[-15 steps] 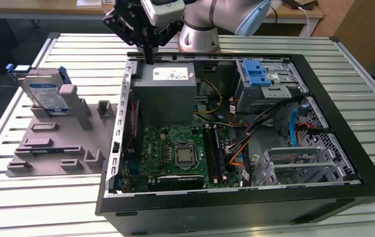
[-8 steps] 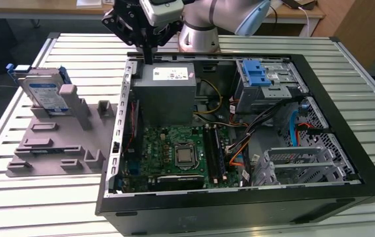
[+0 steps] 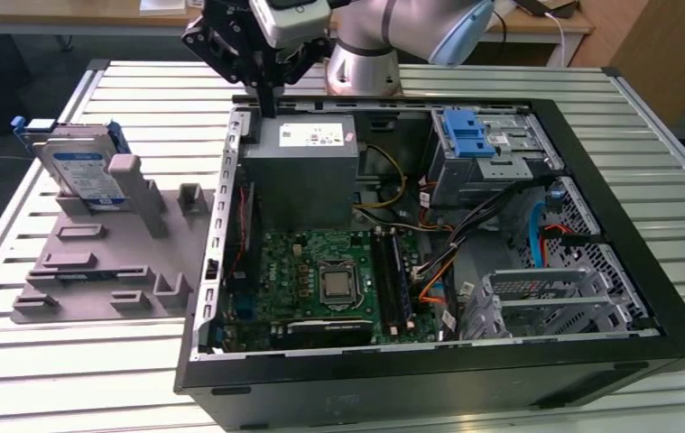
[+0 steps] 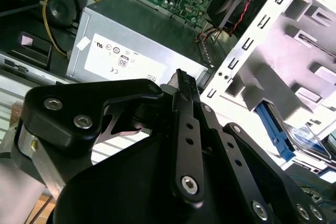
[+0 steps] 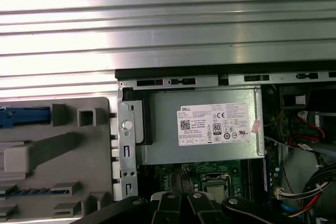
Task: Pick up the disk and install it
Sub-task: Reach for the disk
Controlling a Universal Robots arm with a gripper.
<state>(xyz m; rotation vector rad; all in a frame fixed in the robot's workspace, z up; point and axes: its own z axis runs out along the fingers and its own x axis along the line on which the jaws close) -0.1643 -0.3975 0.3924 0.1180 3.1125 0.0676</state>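
The gripper (image 3: 273, 108) hangs over the back edge of the open computer case (image 3: 638, 236), just above the grey power supply (image 3: 306, 171). Its two fingers are pressed together into one thin black bar and hold nothing. In the second wrist view the same closed tip (image 4: 181, 75) sits in front of the power supply's (image 4: 131, 40) white sticker.

The disk (image 3: 83, 167) is well apart from the gripper, on the exterior view's left. It stands upright on its edge in a slot of a grey plastic holder (image 3: 89, 262), label facing out, with its blue frame showing along the top and side. The holder lies on the slatted metal table (image 3: 137, 90) beside the case. In the second wrist view a blue strip with a pale label behind it (image 4: 302, 137) is probably this same disk, though it is partly hidden.

Inside the case, the drive cage (image 3: 486, 149) with its blue latch sits beside the power supply on the exterior view's right, and the green circuit board (image 3: 318, 280) lies below both.
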